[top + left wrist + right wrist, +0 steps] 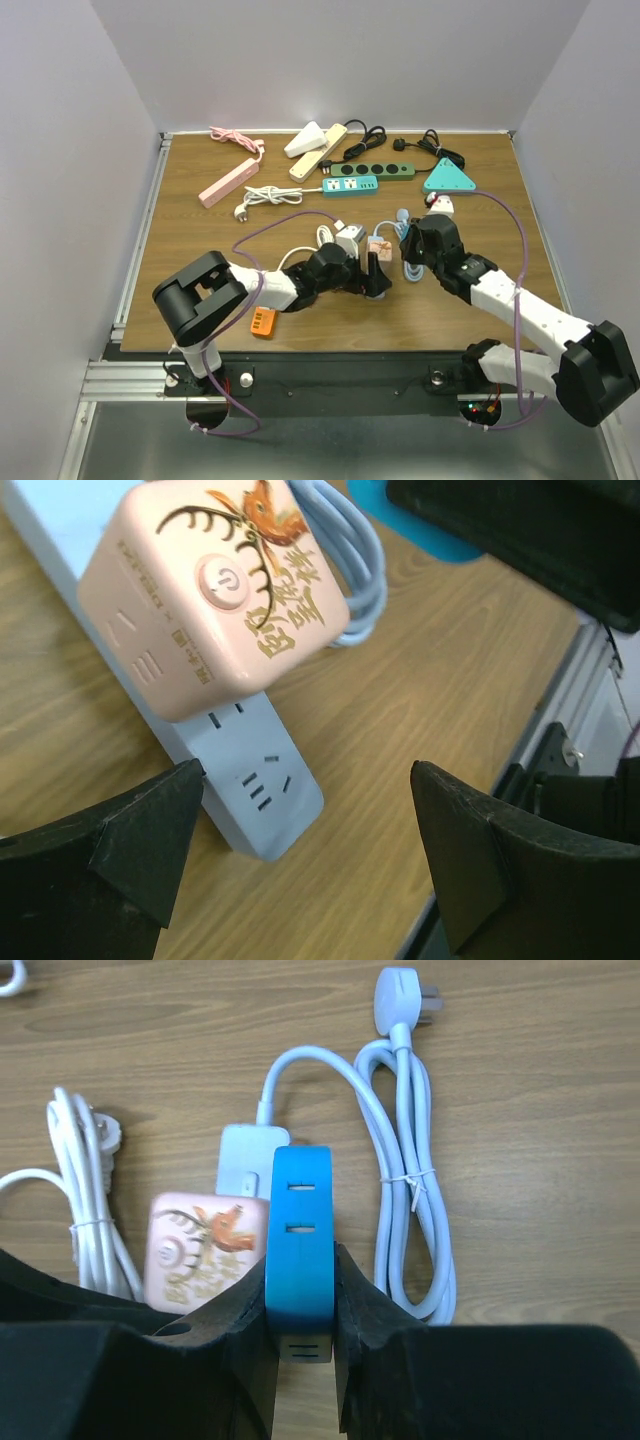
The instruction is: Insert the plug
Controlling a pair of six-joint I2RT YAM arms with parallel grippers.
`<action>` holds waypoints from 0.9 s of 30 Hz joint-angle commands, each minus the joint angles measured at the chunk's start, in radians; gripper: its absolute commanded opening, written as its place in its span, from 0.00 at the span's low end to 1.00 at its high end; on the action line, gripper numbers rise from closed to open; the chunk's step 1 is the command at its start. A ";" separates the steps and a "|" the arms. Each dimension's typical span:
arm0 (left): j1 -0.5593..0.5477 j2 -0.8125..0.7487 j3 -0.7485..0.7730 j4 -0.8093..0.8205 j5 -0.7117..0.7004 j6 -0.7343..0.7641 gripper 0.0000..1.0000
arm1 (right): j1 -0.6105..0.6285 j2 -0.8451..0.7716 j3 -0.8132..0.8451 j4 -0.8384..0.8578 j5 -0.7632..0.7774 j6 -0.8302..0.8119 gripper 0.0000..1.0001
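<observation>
A pink cube adapter [215, 590] with a deer drawing sits plugged on a pale blue-grey power strip [262, 795], whose free end socket shows. My left gripper [305, 810] is open and empty, its fingers on either side of the strip's end, just above the table. My right gripper [300, 1260] is shut on a bright blue adapter [300, 1200] with two slots, held well above the table, right beside the pink cube [200, 1245]. In the top view both grippers, left [375, 277] and right [412, 248], meet at the cube [378, 248].
The strip's coiled pale blue cable [410, 1190] and its plug [405, 990] lie right of it; a white cable [85, 1210] lies left. Pink [228, 184], teal [350, 185], dark green [372, 172] and cream [318, 150] strips and a teal triangle [449, 178] lie at the back. An orange item [263, 322] lies near the front edge.
</observation>
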 commanded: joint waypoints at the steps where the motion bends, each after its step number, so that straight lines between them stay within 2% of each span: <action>1: -0.061 0.021 0.061 0.002 0.117 -0.055 0.95 | -0.015 -0.036 0.104 -0.099 -0.072 -0.036 0.00; 4: -0.061 0.015 0.071 0.014 0.128 -0.053 0.95 | -0.017 -0.040 0.161 -0.171 -0.123 -0.042 0.00; 9: -0.010 -0.057 0.011 -0.003 0.131 -0.045 0.95 | -0.017 -0.025 0.279 -0.401 -0.195 -0.059 0.00; 15: 0.068 -0.284 -0.142 -0.079 0.052 0.039 0.95 | -0.014 0.021 0.454 -0.656 -0.301 -0.091 0.00; 21: 0.161 -0.491 -0.178 -0.136 -0.002 0.096 0.95 | -0.014 0.105 0.581 -0.848 -0.393 -0.137 0.00; 27: 0.237 -0.491 -0.173 -0.147 0.002 0.131 0.95 | -0.014 0.173 0.631 -1.014 -0.485 -0.162 0.00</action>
